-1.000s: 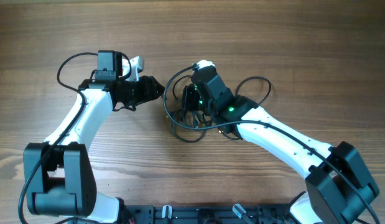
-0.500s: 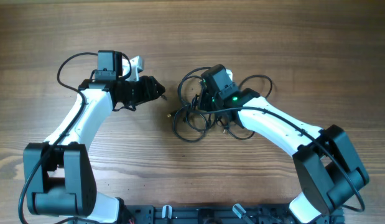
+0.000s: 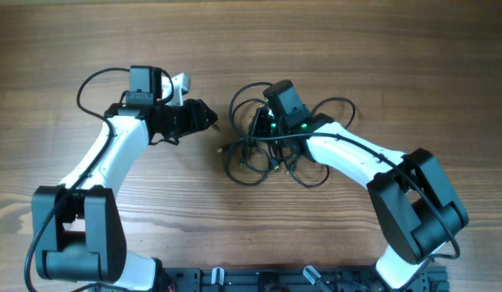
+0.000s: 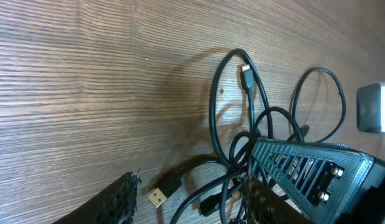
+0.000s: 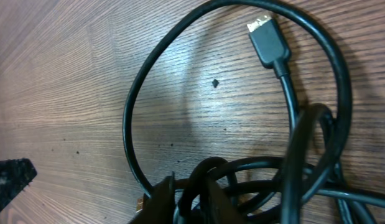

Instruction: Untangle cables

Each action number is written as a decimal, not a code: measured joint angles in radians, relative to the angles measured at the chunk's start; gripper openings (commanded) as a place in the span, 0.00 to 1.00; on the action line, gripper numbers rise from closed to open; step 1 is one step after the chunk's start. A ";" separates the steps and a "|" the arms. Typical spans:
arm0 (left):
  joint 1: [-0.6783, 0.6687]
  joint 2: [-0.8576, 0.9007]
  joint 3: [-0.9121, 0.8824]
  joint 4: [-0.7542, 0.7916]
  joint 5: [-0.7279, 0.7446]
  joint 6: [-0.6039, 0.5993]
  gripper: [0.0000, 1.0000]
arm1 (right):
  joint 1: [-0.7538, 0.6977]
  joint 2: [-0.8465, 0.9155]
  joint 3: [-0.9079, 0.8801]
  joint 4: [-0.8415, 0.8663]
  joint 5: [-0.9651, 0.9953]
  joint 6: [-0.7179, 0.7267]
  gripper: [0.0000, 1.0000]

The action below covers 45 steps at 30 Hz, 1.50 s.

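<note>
The cables (image 3: pixel 249 162) are thin black cords bunched in a knot at the table's middle, with loops spreading out around it. My left gripper (image 3: pixel 208 120) is open and empty just left of the bunch. In the left wrist view its fingers (image 4: pixel 189 202) straddle a gold USB plug (image 4: pixel 158 196) and cable strands (image 4: pixel 232 124) lying on the wood. My right gripper (image 3: pixel 259 130) sits over the knot. In the right wrist view its jaws (image 5: pixel 186 199) are slightly open over the cables (image 5: pixel 208 171). A small plug (image 5: pixel 267 40) ends a wide loop ahead of it.
Brown wooden table (image 3: pixel 356 49). The right wrist's black housing (image 4: pixel 310 168) stands close in front of the left gripper. The USB plug (image 3: pixel 222 149) lies at the left edge of the bunch. The arm bases sit along the near table edge.
My right gripper has moved down to the bunch and started to open. The left arm has barely moved.
</note>
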 measured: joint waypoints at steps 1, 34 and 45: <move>-0.009 0.000 0.000 0.005 0.000 0.000 0.57 | 0.000 0.000 0.000 0.001 -0.003 0.000 0.16; -0.016 0.000 0.000 0.006 0.000 0.000 0.62 | 0.014 0.004 0.000 -0.083 -0.023 0.079 0.04; -0.019 0.000 0.000 -0.029 0.246 0.235 0.54 | -0.137 0.004 -0.003 0.018 -0.462 0.050 0.04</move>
